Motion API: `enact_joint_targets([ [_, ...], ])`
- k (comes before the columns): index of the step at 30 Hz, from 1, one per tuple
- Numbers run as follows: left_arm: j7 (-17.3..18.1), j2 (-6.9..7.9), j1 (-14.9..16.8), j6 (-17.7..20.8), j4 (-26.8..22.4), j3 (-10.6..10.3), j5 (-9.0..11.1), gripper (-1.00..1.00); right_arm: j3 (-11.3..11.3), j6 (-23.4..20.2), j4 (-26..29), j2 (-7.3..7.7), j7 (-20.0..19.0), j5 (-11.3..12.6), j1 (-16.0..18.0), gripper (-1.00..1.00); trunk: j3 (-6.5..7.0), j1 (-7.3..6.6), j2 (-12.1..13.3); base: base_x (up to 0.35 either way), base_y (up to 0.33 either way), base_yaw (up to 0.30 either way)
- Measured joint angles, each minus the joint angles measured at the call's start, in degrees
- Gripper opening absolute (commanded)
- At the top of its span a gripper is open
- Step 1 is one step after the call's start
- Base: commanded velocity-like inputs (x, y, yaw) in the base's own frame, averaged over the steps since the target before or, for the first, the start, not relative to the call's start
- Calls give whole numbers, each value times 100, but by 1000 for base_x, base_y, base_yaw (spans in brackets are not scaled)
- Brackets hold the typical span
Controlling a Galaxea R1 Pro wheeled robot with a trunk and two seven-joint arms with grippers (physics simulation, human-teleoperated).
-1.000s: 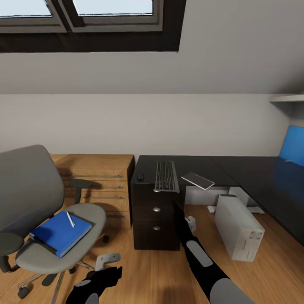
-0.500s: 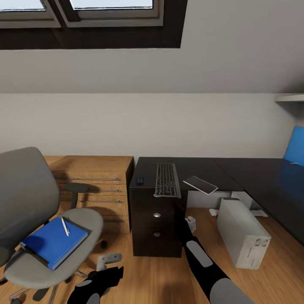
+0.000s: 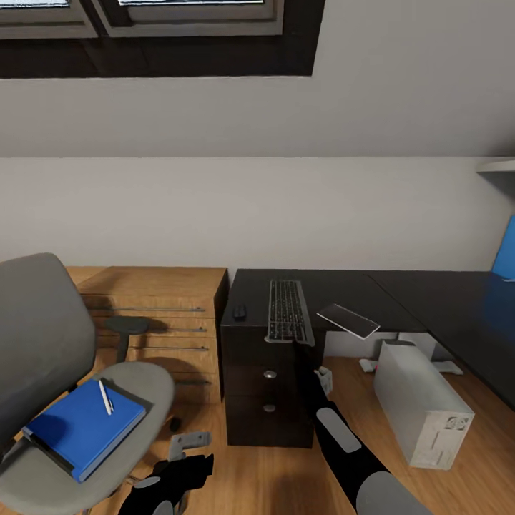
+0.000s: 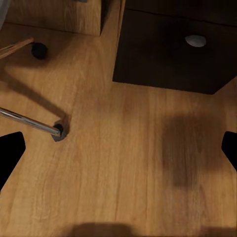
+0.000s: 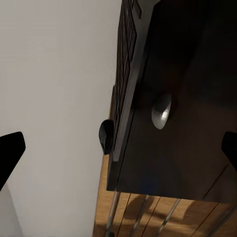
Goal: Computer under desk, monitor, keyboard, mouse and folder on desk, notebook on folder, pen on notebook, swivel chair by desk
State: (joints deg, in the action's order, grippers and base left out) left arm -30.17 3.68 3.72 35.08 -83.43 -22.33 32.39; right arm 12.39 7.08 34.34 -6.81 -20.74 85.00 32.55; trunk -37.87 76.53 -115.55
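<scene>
Since a second ago your head camera has moved a little forward, so the swivel chair (image 3: 54, 386) is sitting further left and lower in the head view and the skylight is sliding out at the top; the things themselves are lying as they were. You are facing the black desk (image 3: 429, 304) under a sloped grey ceiling. The blue folder (image 3: 82, 427) is lying on the chair seat at near left, with the white pen (image 3: 104, 396) resting on top of it. On the desk's left end, above the drawer unit (image 3: 268, 386), the keyboard (image 3: 288, 312) is lying lengthwise, its near end jutting over the edge. The mouse (image 3: 239, 312) is sitting just to its left, apart from it. The notebook (image 3: 347, 320) is lying to the keyboard's right, tilted and overhanging the desk edge. The computer (image 3: 423, 404) is standing on the wood floor at right, beside the desk. Your left gripper (image 3: 187, 445) is hanging low over the floor near the chair, fingers spread wide and holding nothing. Your right gripper (image 3: 323, 378) is reaching toward the drawer unit, its fingers likewise parted and empty.
</scene>
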Motion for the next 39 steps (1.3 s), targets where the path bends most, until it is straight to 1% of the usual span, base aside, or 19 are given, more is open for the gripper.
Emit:
enact_joint_targets([
  [7, 0, 0, 0, -1, 2, -1, 2, 100, -7, 0, 0, 0, 16, 0, 0, 100, 0, -1, 0, 162, 3, 0],
  [23, 0, -2, 0, 3, 9, -13, 8, 100, -17, 0, 7, 9, 81, 0, 0, 100, 0, 0, 0, 78, 0, 0],
  [29, 0, -4, 0, 3, 9, -20, 8, 100, -20, 0, 2, 9, 84, 0, 0, 100, 0, -2, 0, 195, 0, 0],
  [39, 0, -5, 0, 3, 9, -28, 11, 100, -23, 0, 0, 9, 84, 0, 0, 100, 0, 1, 0, 26, 0, 0],
])
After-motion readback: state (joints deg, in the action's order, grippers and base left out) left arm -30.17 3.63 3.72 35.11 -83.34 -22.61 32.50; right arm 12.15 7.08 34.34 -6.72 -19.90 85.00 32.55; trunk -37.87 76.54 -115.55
